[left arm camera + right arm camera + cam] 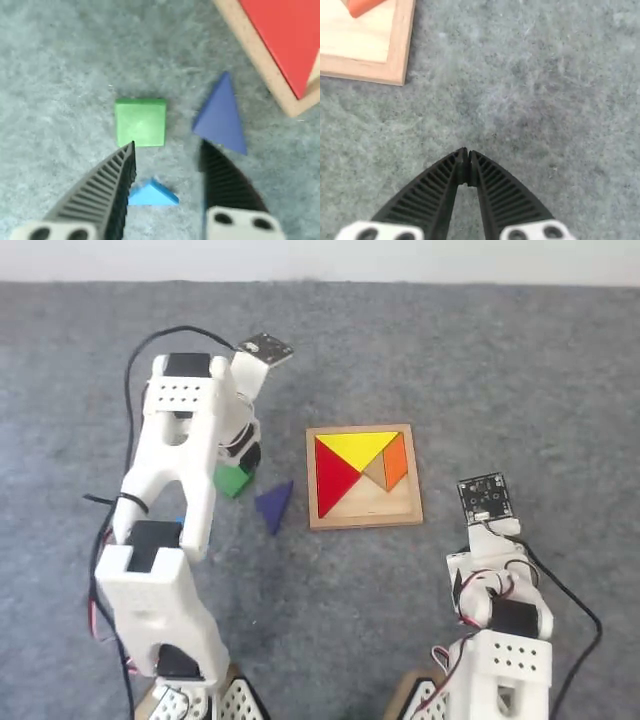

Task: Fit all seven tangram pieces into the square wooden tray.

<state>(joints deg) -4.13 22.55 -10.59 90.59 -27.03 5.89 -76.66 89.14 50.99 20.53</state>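
Observation:
The square wooden tray (364,521) lies mid-table and holds a red triangle (334,480), a yellow triangle (355,447) and an orange piece (396,462). To its left on the carpet lie a dark blue triangle (274,505) and a green square (233,480). In the left wrist view my left gripper (167,145) hovers open above the carpet between the green square (140,122) and the dark blue triangle (221,118), with a small light blue triangle (151,194) between its fingers lower down. My right gripper (466,155) is shut and empty over bare carpet, off the tray's corner (395,65).
Grey carpet covers the whole table. The left arm's white body (170,500) stands over the loose pieces at the left. The right arm's base (500,640) sits at the front right, below the tray.

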